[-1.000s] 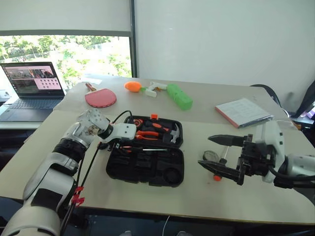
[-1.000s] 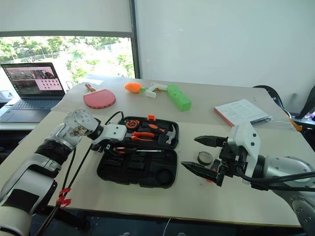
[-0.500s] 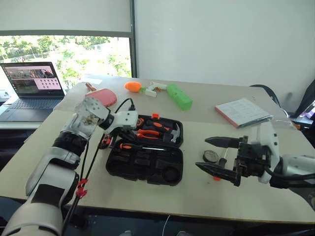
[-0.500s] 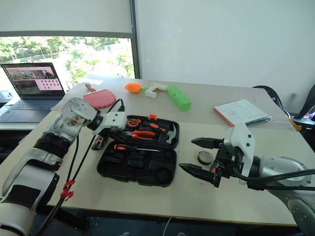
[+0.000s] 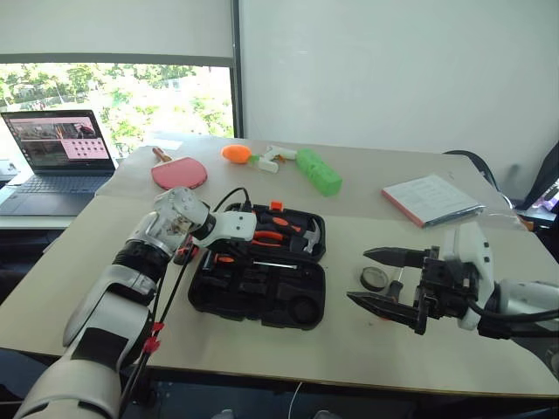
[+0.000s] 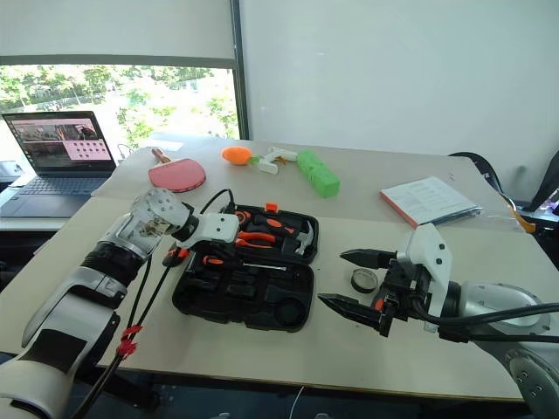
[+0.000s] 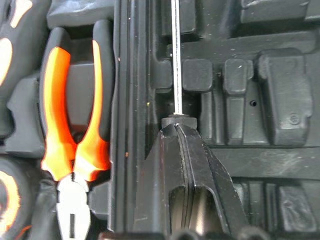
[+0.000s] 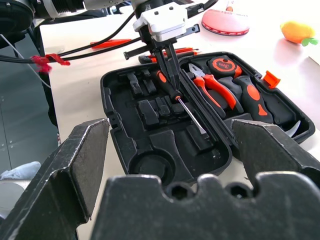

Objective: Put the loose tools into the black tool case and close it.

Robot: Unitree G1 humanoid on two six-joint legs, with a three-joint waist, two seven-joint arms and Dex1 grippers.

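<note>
Meanwhile, the black tool case (image 5: 258, 284) lay open near the middle of the tabletop (image 5: 288, 345), its far half holding orange-handled pliers (image 5: 266, 236), a tape measure and a small hammer (image 5: 309, 236) in their recesses, its near half mostly bare moulded recesses. The left pincer (image 8: 170, 75) was over the left part of the case, its two black fingers shut against each other over a black-and-orange screwdriver (image 8: 181, 104); in the left wrist view the fingertips met on the handle end and the thin steel shaft (image 7: 176, 55) ran away from them along the near half of the case, just beside the hinge line. Whether the screwdriver lay in a recess or just on top of it could not be told. Another orange-and-black tool (image 8: 170, 52) lay on the tabletop just left of the case, behind the left pincer. The right pincer (image 5: 384, 279) hovered above the tabletop to the right of the case, released, its fingers spread wide and pointing left toward the case, with nothing between them. A small round black tape roll (image 5: 374, 278) lay on the tabletop between the case and that pincer. Farther off lay a red paddle (image 5: 179, 173), a green block (image 5: 318, 171), a booklet (image 5: 431, 198) to the right and an open laptop (image 5: 54, 161) to the far left.
</note>
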